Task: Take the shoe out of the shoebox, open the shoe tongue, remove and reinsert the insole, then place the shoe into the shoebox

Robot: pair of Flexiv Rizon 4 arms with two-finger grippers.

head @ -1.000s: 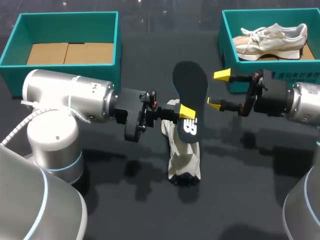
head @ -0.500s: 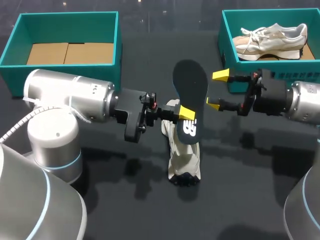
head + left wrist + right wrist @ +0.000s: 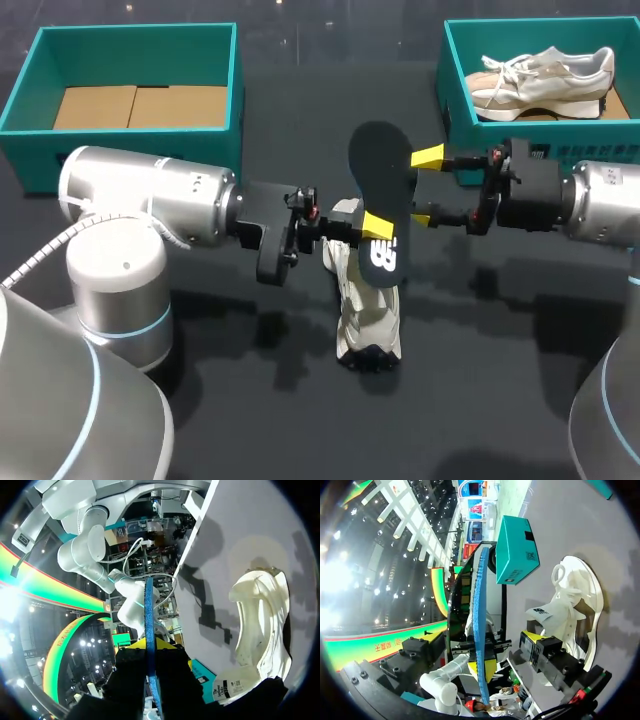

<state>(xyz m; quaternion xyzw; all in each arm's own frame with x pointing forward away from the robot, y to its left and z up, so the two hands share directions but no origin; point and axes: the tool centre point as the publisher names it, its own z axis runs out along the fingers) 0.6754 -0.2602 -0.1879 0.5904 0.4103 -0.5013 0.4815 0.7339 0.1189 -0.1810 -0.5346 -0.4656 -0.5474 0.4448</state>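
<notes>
You are between the two halves of the insole step: by my reading, removal is done and reinsertion is what comes next. Your left gripper (image 3: 372, 228) is clamped on the black insole (image 3: 379, 168) near its heel end and holds it upright in the air, directly above the shoe (image 3: 366, 315). In the left wrist view the insole shows edge-on, with a blue underside, pinched between the yellow tips. Your right gripper (image 3: 424, 188) is released, its fingers spread at the insole's far edge; whether either tip touches it, you cannot tell. The next move likely calls for tipping the insole toe-first into the shoe's mouth, perhaps with the right gripper closing on the free edge to steer it. The shoe is an off-white trainer lying on the dark table between the arms, heel toward you, tongue pulled out and the opening gaping. The left teal shoebox (image 3: 130, 30) shows its cardboard floor, well apart from the shoe.
</notes>
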